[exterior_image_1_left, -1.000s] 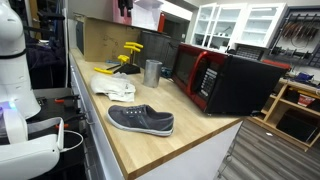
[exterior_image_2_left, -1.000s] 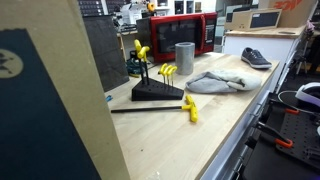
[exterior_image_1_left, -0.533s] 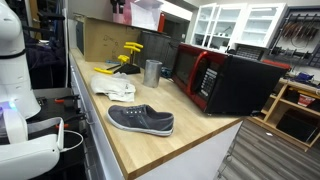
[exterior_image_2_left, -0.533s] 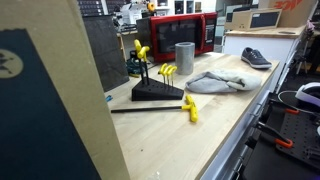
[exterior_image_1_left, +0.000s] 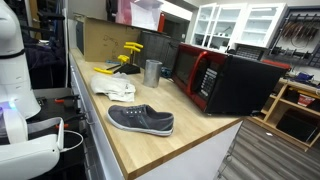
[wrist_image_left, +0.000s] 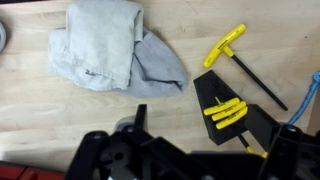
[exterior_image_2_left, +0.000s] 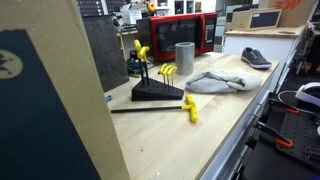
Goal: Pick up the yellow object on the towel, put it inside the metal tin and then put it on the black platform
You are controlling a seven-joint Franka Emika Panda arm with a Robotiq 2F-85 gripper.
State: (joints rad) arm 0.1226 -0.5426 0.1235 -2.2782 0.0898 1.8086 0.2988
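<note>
A grey towel [wrist_image_left: 105, 50] lies crumpled on the wooden counter, and nothing yellow shows on it; it appears in both exterior views [exterior_image_1_left: 112, 84] [exterior_image_2_left: 215, 82]. A black wedge platform [wrist_image_left: 250, 125] [exterior_image_2_left: 157, 93] holds several yellow-handled tools [wrist_image_left: 227, 111]. A yellow T-handle tool [wrist_image_left: 225, 47] [exterior_image_2_left: 190, 110] lies on the counter beside the platform. The metal tin [exterior_image_1_left: 152, 71] [exterior_image_2_left: 185, 57] stands upright beyond the towel. My gripper [wrist_image_left: 212, 150] hangs above the counter between towel and platform, open and empty. It shows in only the first exterior view.
A red and black microwave [exterior_image_1_left: 225, 80] [exterior_image_2_left: 180, 35] stands at the back of the counter. A grey shoe [exterior_image_1_left: 141, 120] [exterior_image_2_left: 255, 58] lies near the counter's end. A white robot body [exterior_image_1_left: 12, 60] stands beside the counter edge.
</note>
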